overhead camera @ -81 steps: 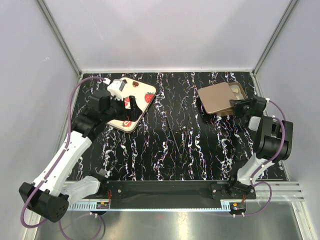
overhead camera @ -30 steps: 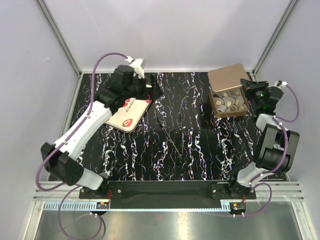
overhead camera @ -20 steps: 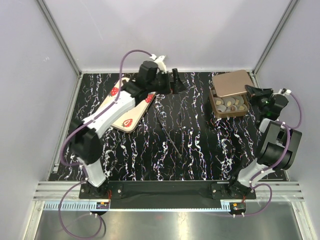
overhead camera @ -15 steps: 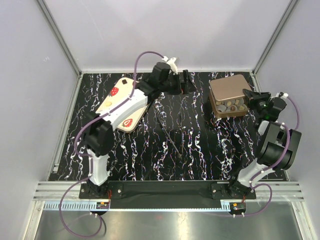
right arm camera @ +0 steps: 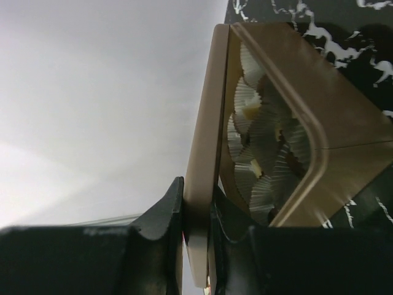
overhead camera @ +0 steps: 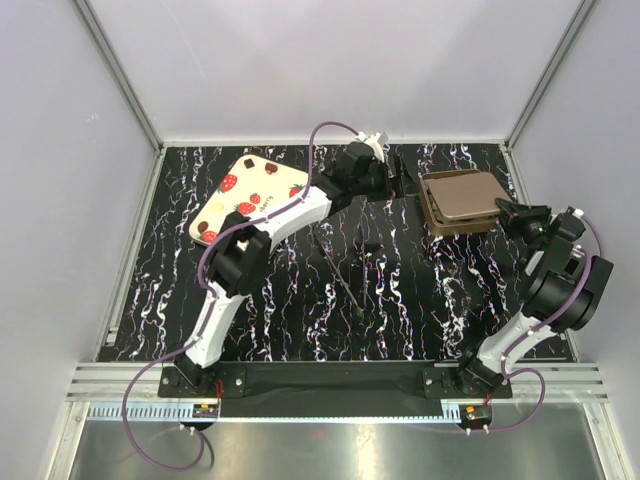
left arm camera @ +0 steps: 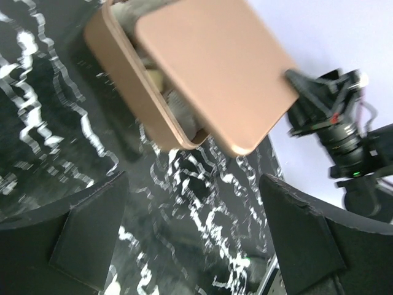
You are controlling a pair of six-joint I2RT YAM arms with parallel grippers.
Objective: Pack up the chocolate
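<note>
Sitting in the upper right of the top view, the small square brown tray point(overhead camera: 430, 214) rests on the black white-veined counter point(overhead camera: 300, 290), its sides turned slightly askew to the counter's edges. Being square, it shows no long axis. The small round chocolate pieces in pale grey fluted cups point(right arm camera: 261, 144) lie packed inside it, their cups opening toward a flat brown square cover point(overhead camera: 462, 193) that lies tilted over them. In the right wrist view the cover point(right arm camera: 198, 153) and the tray's rim point(right arm camera: 331, 166) run close together at the far end and spread apart toward the near end, so a wedge of chocolates shows between them. A few pieces point(left arm camera: 156, 77) also show under the cover point(left arm camera: 215, 67) in the left wrist view.

The right tool point(overhead camera: 507, 211) is clamped on the cover's right edge, one finger on each face point(right arm camera: 195, 215). The right arm stands folded at the right edge of the frame, its wrist pointing left.

The left arm reaches in a long diagonal from the lower left base to the upper centre. The left tool point(overhead camera: 398, 182) sits just left of the tray, apart from it, its fingers spread wide and holding nothing point(left arm camera: 193, 190).

A flat cream lid printed with red strawberries point(overhead camera: 250, 195) lies in the upper left, well apart from the tray.
</note>
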